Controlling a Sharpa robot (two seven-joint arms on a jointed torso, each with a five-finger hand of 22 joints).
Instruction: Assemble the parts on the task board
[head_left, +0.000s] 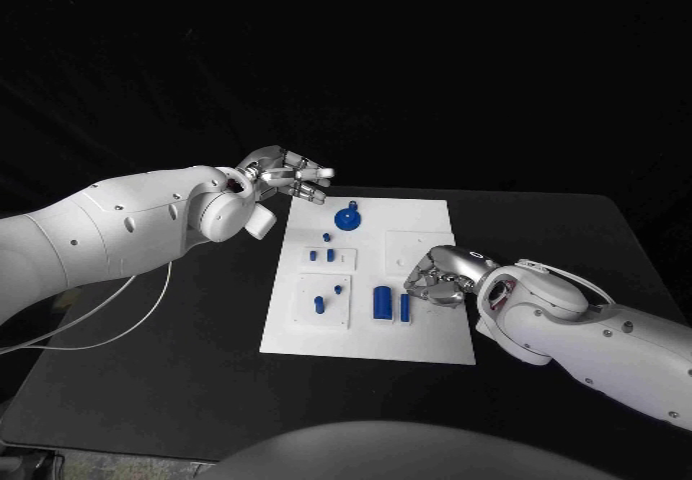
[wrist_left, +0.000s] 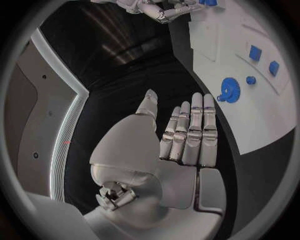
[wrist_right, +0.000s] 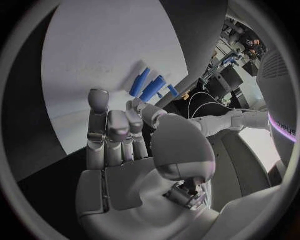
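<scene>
The white task board (head_left: 421, 335) lies in the middle of the table. A blue gear (head_left: 348, 217) stands at its far end, with small blue pegs (head_left: 320, 256) and two more (head_left: 329, 296) on raised plates closer in. Two long blue cylinders (head_left: 382, 302) lie side by side near the middle. My left hand (head_left: 289, 175) hovers off the board's far left corner, fingers straight and apart, holding nothing; the gear (wrist_left: 230, 91) shows past its fingertips (wrist_left: 197, 102). My right hand (head_left: 440, 275) hangs over the board's right side, just right of the cylinders (wrist_right: 150, 86), with nothing in its fingers.
A pale square plate (head_left: 411, 245) sits on the board just beyond my right hand. A thin white cable (head_left: 123, 315) loops over the table at the left. Bare black table (head_left: 173, 390) lies on the near left side.
</scene>
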